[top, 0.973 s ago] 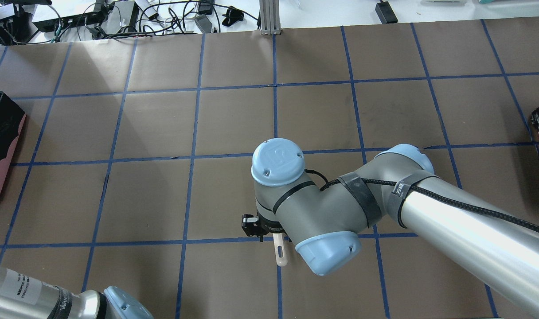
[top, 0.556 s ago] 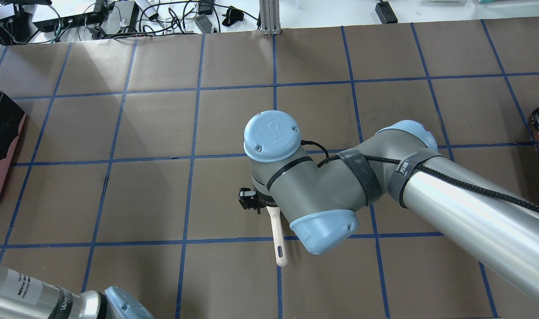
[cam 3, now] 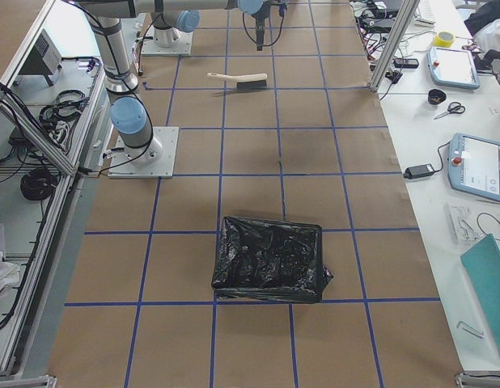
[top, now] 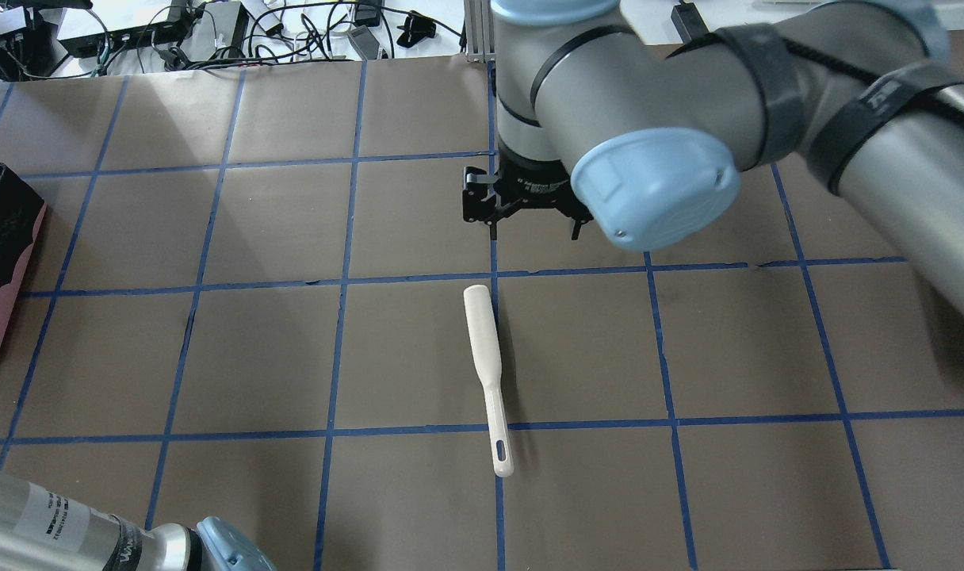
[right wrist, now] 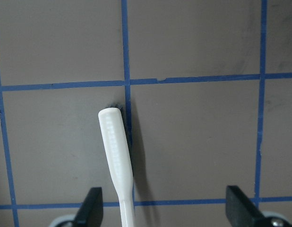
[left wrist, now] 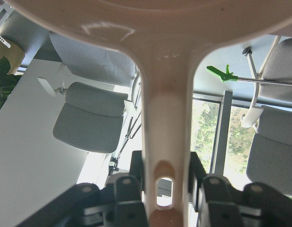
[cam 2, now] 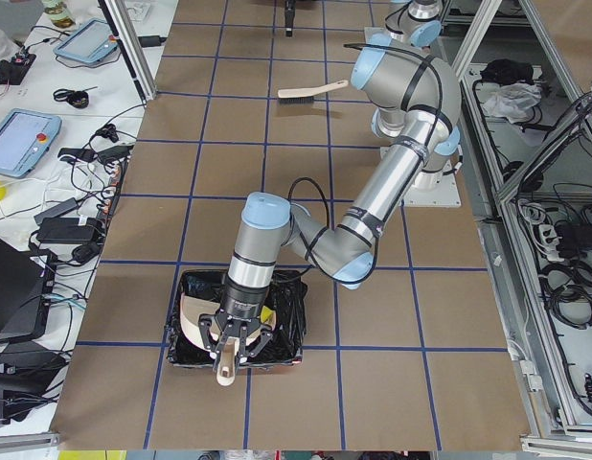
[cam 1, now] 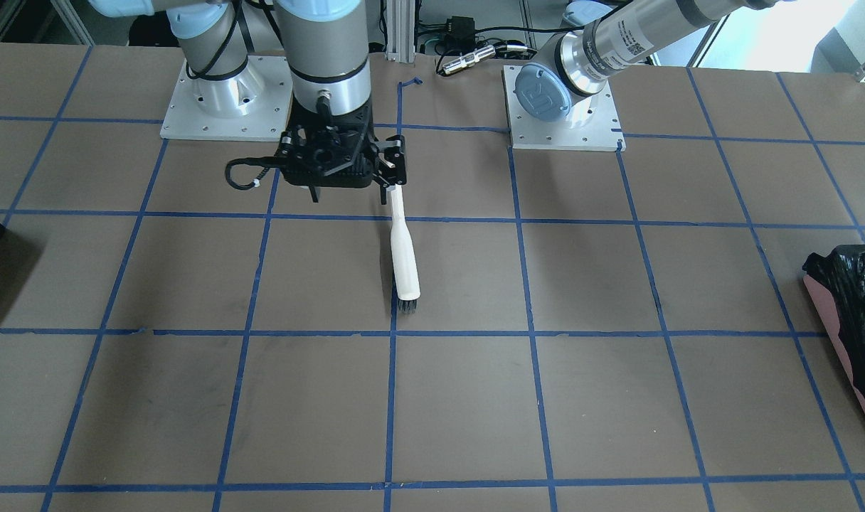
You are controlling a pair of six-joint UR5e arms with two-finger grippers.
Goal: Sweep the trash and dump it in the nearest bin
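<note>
The trash (cam 2: pixel 268 314), one yellow scrap showing, lies in the bin (cam 2: pixel 181 356) at the worktop's (top: pixel 252 357) left end, beside the dustpan (cam 2: pixel 193 324) tipped into it, whose handle the left gripper (left wrist: pixel 167 189) pinches. The right gripper (right wrist: pixel 166 208) hangs, jaws spread, above the brush (top: pixel 482 349) lying mid-worktop. Pulling back, the hard, smooth pan could snag the crinkled glossy black liner (cam 2: pixel 288 326) and drag scraps out. The brush is slim pale plastic with short dark bristles.

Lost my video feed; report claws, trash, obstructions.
Left claw shut on beige plastic dustpan over pink-sided black-bagged bin. Right claw open above white-handled brush lying on brown table. Yellowish scrap shows in bin. No obstruction seen.
</note>
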